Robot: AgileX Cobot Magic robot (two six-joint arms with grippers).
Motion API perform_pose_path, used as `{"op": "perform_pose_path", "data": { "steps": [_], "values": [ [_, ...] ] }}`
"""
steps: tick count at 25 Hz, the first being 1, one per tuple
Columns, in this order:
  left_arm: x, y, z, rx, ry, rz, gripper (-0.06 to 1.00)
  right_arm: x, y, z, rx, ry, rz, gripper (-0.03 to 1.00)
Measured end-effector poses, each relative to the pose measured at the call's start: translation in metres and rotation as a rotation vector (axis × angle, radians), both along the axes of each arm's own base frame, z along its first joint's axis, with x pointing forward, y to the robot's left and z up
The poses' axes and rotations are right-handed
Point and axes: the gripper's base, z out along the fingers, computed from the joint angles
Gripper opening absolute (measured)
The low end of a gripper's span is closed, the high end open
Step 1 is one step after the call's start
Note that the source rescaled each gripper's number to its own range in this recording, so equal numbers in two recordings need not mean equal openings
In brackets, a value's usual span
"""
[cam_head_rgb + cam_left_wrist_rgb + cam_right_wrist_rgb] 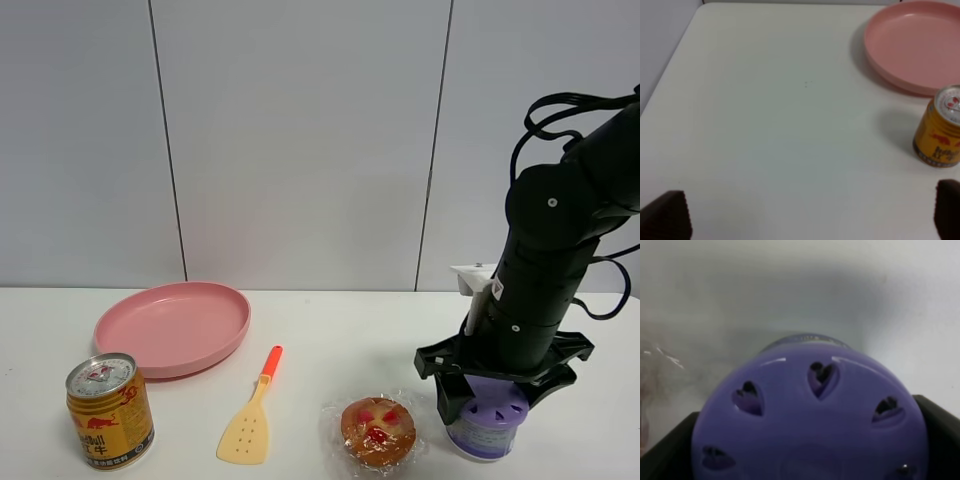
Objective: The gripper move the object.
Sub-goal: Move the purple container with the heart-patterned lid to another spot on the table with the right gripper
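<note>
The right gripper (489, 398) is clamped around the purple-lidded canister (484, 428).
The canister stands on the white table (330, 340) at its near right, just beside a wrapped pastry (378, 430). The left gripper (800, 216) has its 2 fingers spread wide.

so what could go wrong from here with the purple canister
1. The right gripper grips the canister up at its rounded lid, so it might slip or tilt when lifted.
2. The wrapped pastry lies close beside it; a sideways move that way could knock it.
</note>
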Motion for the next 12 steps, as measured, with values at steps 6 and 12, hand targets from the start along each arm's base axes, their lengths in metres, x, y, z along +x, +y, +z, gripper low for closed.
{"op": "perform_pose_path", "data": {
  "steps": [6, 12],
  "values": [
    [0.0, 0.0, 0.0, 0.0, 0.0, 0.0, 1.0, -0.0002, 0.0003, -0.0012, 0.003, 0.006, -0.006, 0.01],
    [0.0, 0.0, 0.0, 0.0, 0.0, 0.0, 1.0, -0.004, -0.0011, -0.0071, 0.005, 0.019, -0.012, 0.0]
  ]
}}
